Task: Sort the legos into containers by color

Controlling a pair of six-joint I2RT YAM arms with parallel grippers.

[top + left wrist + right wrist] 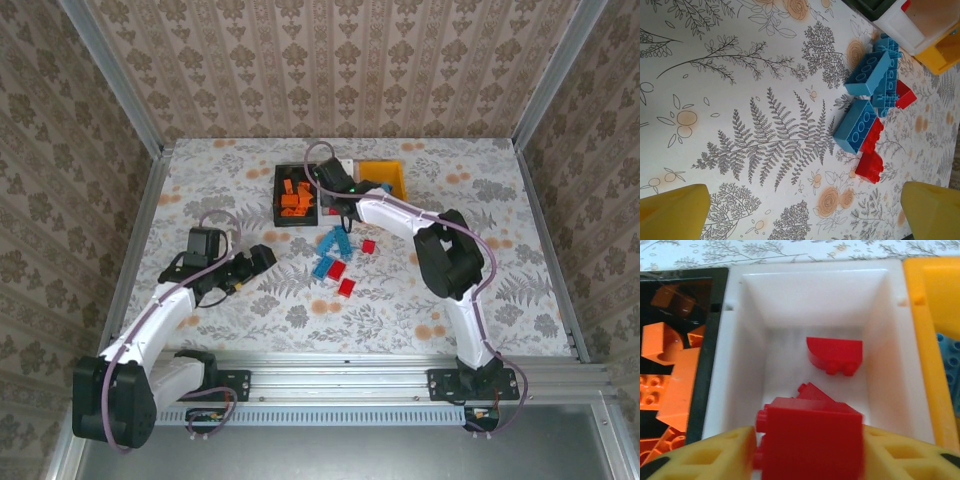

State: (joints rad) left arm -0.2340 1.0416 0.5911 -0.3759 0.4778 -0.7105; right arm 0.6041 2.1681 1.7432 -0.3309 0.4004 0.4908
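Right gripper: jaws opening around red brick, over white bin. Left gripper: jaws held apart above desk.

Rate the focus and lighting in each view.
Right wrist: the red brick is soft, too near the lens, and the white bin looks washed out. Left wrist: tablecloth and blue bricks are sharp, yellow fingertips blurred. Top external: even light, faint shadows.

Nothing readable from where I stand: no words, numbers or brand marks on the containers or the legos.
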